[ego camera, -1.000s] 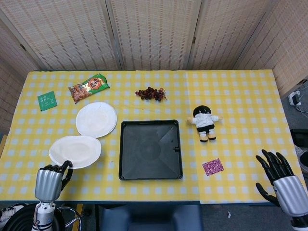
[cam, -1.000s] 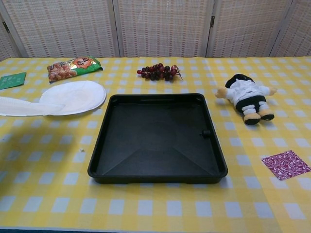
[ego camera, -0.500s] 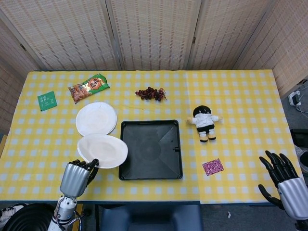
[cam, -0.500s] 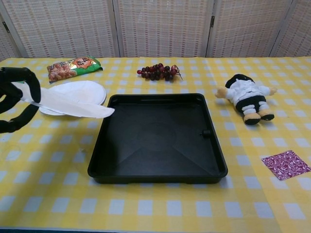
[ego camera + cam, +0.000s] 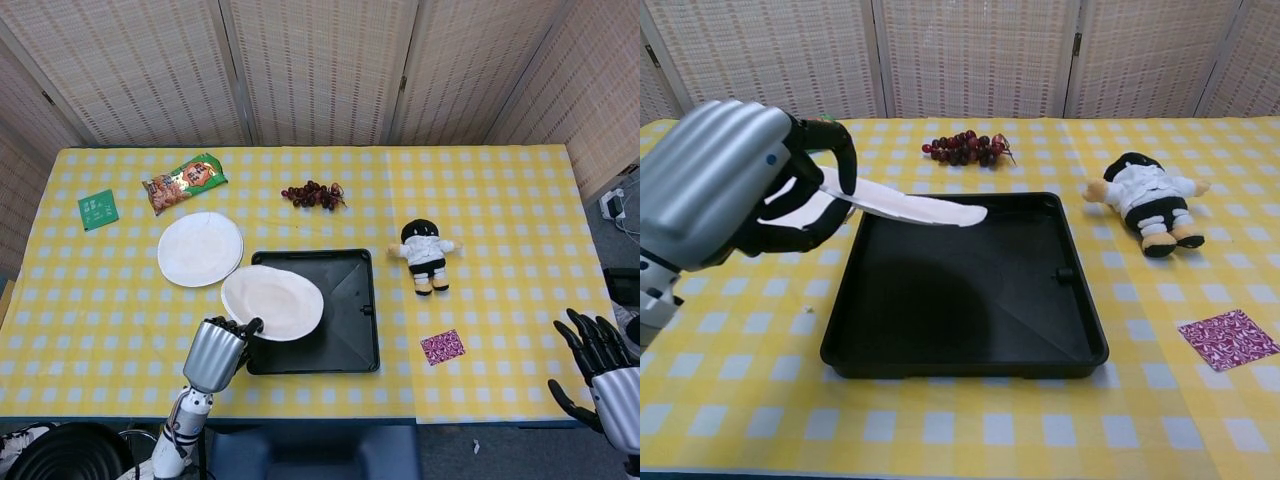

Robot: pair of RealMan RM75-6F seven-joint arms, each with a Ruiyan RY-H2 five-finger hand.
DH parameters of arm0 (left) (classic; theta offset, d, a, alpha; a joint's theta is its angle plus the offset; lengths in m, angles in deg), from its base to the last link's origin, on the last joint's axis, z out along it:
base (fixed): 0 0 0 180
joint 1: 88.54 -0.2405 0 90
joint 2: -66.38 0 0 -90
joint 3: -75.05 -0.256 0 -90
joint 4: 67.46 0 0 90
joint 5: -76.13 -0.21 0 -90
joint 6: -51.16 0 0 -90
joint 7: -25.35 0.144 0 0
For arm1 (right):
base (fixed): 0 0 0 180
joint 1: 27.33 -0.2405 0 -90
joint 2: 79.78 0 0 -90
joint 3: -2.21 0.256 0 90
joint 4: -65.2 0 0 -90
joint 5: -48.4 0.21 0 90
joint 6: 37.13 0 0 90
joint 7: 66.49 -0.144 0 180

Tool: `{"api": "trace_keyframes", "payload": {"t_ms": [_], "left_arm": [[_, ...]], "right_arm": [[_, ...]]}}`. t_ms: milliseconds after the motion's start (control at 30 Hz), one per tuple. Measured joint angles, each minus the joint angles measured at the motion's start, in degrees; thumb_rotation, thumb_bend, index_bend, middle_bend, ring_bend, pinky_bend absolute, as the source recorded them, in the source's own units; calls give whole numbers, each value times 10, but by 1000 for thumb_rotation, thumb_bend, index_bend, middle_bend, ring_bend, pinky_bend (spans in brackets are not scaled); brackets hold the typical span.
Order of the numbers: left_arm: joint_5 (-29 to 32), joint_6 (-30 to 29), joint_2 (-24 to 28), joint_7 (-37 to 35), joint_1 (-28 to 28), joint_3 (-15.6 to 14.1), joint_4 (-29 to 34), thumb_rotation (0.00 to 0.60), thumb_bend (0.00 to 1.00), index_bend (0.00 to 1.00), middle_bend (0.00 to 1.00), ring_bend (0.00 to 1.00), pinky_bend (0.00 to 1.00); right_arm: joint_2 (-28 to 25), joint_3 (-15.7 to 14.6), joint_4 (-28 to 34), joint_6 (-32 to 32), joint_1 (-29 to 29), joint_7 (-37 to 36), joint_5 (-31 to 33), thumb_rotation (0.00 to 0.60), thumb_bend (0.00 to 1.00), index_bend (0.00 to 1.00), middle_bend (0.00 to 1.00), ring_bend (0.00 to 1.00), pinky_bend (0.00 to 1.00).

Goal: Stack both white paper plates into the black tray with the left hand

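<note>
My left hand (image 5: 216, 352) (image 5: 735, 185) grips the near edge of a white paper plate (image 5: 272, 301) (image 5: 910, 207) and holds it in the air over the left half of the black tray (image 5: 345, 335) (image 5: 970, 300). The second white paper plate (image 5: 200, 248) lies flat on the table to the tray's upper left; in the chest view my hand mostly hides it. My right hand (image 5: 602, 375) hovers off the table's near right corner with fingers spread and nothing in it.
A snack packet (image 5: 184, 182), a green card (image 5: 98, 209) and a bunch of grapes (image 5: 314, 193) (image 5: 965, 148) lie along the far side. A plush doll (image 5: 426, 255) (image 5: 1148, 203) and a purple patterned square (image 5: 442, 346) (image 5: 1228, 338) sit right of the tray.
My left hand has carried the plate rightward from the table's left side to above the tray's left half. The right hand has stayed in about the same place in the head view.
</note>
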Motion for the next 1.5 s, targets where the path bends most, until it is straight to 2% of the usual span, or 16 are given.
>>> {"api": "trace_keyframes", "payload": {"t_ms": [433, 767, 933, 1133, 1500], "left_arm": [[49, 87, -72, -1, 51, 5, -77, 600, 617, 660, 1000, 1000, 1000], [76, 111, -115, -14, 76, 8, -145, 600, 615, 656, 1000, 1000, 1000], [85, 114, -128, -9, 83, 6, -155, 600, 606, 570, 1000, 1000, 1000], [98, 123, -126, 6, 80, -3, -135, 600, 426, 450, 1000, 1000, 1000], [121, 129, -110, 56, 72, -9, -88, 600, 279, 405, 1000, 1000, 1000]], "right_arm": [[-13, 10, -13, -7, 9, -44, 31, 600, 366, 0, 0, 0, 0], [-15, 16, -16, -4, 13, -53, 46, 600, 366, 0, 0, 0, 0], [-15, 17, -18, -1, 13, -55, 47, 600, 366, 0, 0, 0, 0], [-15, 19, -18, -3, 14, -54, 47, 600, 365, 0, 0, 0, 0], [-14, 18, -19, -12, 19, -52, 39, 600, 366, 0, 0, 0, 0]]}}
